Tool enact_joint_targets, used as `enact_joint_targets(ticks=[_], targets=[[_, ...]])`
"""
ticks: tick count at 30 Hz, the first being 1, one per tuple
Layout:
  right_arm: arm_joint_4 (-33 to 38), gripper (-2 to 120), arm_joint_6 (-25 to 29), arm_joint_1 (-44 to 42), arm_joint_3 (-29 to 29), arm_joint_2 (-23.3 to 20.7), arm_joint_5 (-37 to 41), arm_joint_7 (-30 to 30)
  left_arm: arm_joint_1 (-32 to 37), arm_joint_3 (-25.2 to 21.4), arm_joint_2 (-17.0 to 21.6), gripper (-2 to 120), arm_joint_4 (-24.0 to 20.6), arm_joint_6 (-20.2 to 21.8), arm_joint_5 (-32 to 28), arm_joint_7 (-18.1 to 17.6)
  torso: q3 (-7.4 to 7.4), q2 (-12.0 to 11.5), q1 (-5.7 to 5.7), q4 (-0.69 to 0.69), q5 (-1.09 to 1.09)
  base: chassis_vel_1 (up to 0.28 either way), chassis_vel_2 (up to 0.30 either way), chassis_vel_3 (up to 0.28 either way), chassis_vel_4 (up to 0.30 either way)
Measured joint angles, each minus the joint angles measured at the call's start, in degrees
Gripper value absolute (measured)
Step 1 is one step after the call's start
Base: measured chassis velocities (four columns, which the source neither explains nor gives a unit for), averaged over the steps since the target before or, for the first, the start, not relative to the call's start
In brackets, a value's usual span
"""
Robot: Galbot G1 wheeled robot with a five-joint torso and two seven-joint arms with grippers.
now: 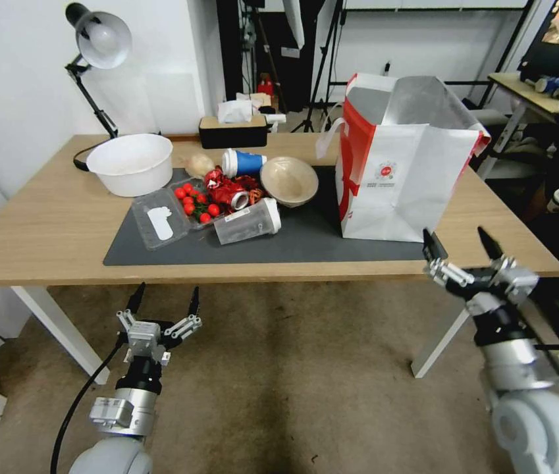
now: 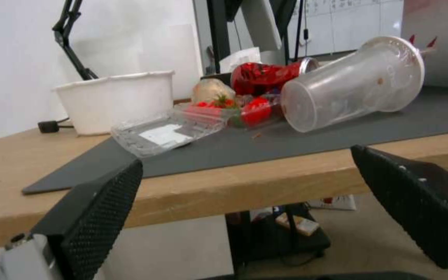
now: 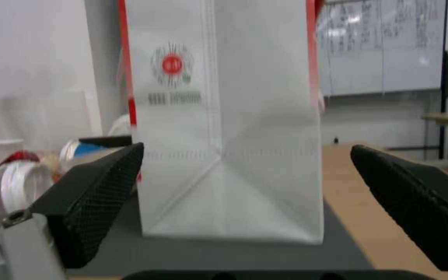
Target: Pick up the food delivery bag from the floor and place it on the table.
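Observation:
The food delivery bag (image 1: 398, 164), white with red side panels and foil lining, stands upright on the right part of the table (image 1: 42, 230), its base on the dark grey mat (image 1: 332, 240). In the right wrist view the bag (image 3: 229, 128) fills the space ahead of the fingers, with its round red logo showing. My right gripper (image 1: 461, 246) is open at the table's front right edge, just short of the bag and apart from it. My left gripper (image 1: 164, 298) is open below the table's front edge, over the floor (image 1: 279, 368), holding nothing.
On the mat's left half lie a clear cup (image 1: 247, 222), a crushed red can (image 1: 226, 191), a tomato tray (image 1: 174, 210), a tan bowl (image 1: 289, 181) and a blue cup (image 1: 243, 162). A white bowl (image 1: 130, 163), desk lamp (image 1: 98, 46) and tissue box (image 1: 233, 130) stand behind.

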Motion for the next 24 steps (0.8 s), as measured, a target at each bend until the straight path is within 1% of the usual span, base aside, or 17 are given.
enact_joint_targets(ticks=[1, 4, 8, 10, 13, 24], targets=[[-0.79, 100, 0.9, -1.95, -1.08, 0.95, 0.37, -0.11, -0.15, 0.06, -0.05, 100, 0.4, 0.0, 0.03, 0.01, 0.0, 0.0, 0.0, 0.0, 0.02, 0.0, 0.0, 0.0, 0.0], [-1.35, 100, 1.55, -3.36, -1.64, 1.79, 0.24, -0.14, -0.39, 0.13, -0.2, 100, 0.91, -0.01, 0.07, -0.04, 0.0, 0.0, 0.0, -0.01, -0.01, 0.0, 0.0, 0.0, 0.0], [-2.38, 100, 2.86, -4.4, -2.25, 3.14, -1.09, -0.61, -0.55, 0.23, -0.32, 100, 1.72, -0.42, 0.44, -0.07, 0.0, 0.0, 0.0, -0.01, 0.0, 0.0, 0.0, 0.0, 0.0], [-2.89, 100, 3.37, -4.81, -2.64, 3.86, -1.97, -0.79, -0.55, 0.28, -0.36, 100, 1.95, -0.73, 0.58, -0.1, 0.0, 0.0, 0.0, 0.0, 0.01, 0.0, 0.0, 0.0, 0.0], [-5.09, 100, 5.53, -5.45, -3.46, 5.29, -5.06, -1.36, -0.61, 0.2, -0.4, 100, 2.13, -1.2, 0.67, -0.18, 0.0, 0.0, 0.0, 0.0, 0.01, 0.0, 0.0, 0.0, 0.0], [-7.06, 100, 6.31, -4.72, -3.91, 5.86, -6.64, -1.48, -0.5, -0.1, -0.31, 100, 2.47, -1.98, 0.93, -0.27, 0.0, 0.0, 0.0, 0.0, 0.0, 0.0, 0.0, 0.0, 0.0]])
